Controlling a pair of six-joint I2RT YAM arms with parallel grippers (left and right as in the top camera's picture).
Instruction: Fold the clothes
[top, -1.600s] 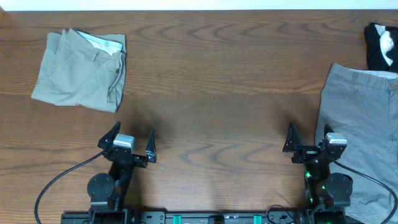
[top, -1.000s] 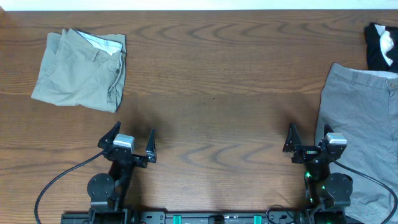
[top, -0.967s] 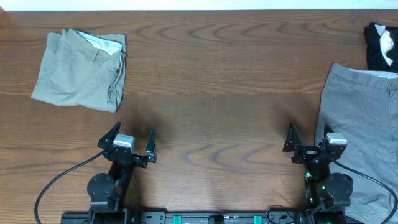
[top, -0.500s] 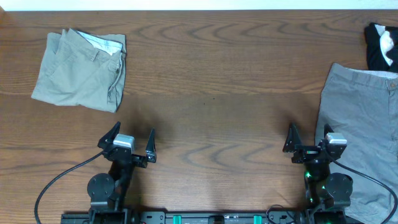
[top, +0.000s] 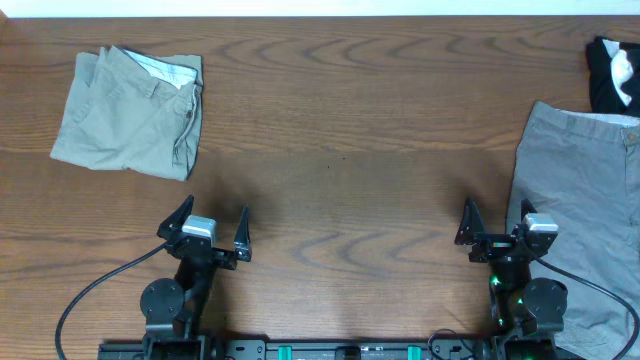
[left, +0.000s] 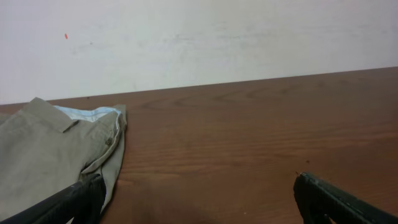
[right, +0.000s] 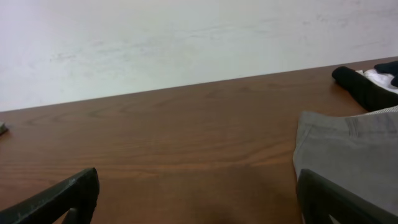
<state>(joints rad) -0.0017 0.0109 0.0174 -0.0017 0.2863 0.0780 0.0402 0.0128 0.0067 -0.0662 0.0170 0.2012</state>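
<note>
Grey shorts, flat, unfolded (waistband pale)

The dark wood-grain table carries three garments; folded beige-khaki shorts lie well ahead of the left gripper and off to its left; mid-grey shorts lie spread flat just right of the right gripper, running out of view; a black-and-white garment sits just beyond them.

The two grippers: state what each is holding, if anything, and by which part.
Nothing is held. The left gripper and the right gripper are both open and empty; the grey shorts lie spread on the table, ungripped.
</note>
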